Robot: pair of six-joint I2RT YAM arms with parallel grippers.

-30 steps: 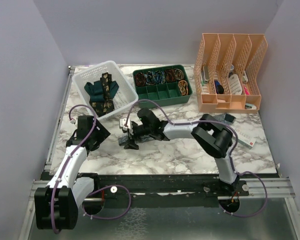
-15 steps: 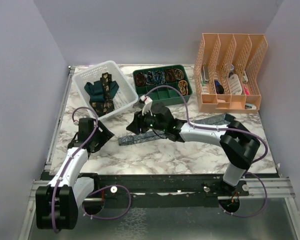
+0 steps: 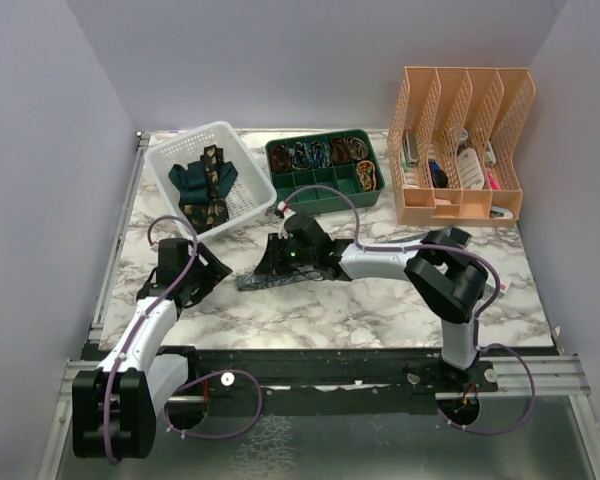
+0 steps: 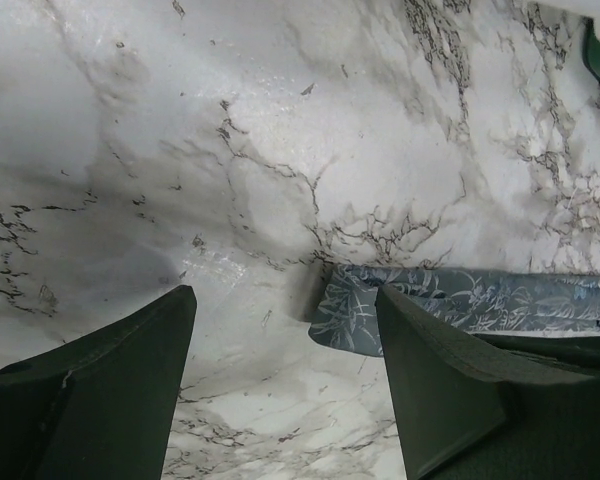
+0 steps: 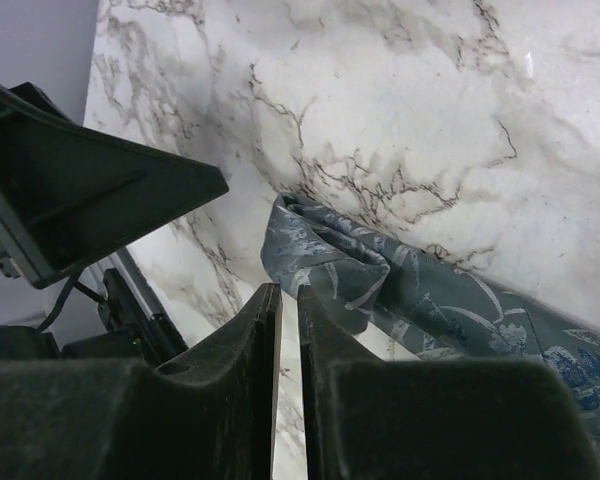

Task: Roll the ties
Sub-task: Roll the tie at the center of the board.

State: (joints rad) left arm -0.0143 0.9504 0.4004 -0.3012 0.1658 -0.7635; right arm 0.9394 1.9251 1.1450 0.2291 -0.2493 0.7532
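A blue-grey patterned tie [image 3: 252, 281] lies flat on the marble table, its left end folded over [image 5: 330, 265]. My right gripper [image 3: 272, 265] sits low over that end. Its jaws [image 5: 288, 291] are shut to a thin slit with only marble showing between them, and the fabric lies just past the tips. My left gripper [image 3: 212, 270] stands open to the left, and the tie's end [image 4: 360, 310] lies near its right finger [image 4: 450, 380]. A teal tie [image 3: 188, 178] and a black-and-gold tie [image 3: 215, 175] lie bunched in the white basket [image 3: 170, 152].
A green compartment tray [image 3: 325, 187] with small items stands behind the right gripper. A peach file rack [image 3: 460, 150] fills the back right corner. Purple walls close in the table on three sides.
The right gripper's jaws have closed from wide open. It rose off the tie's left end, then came back down over it. The tie now lies stretched flat. The left gripper stays open.
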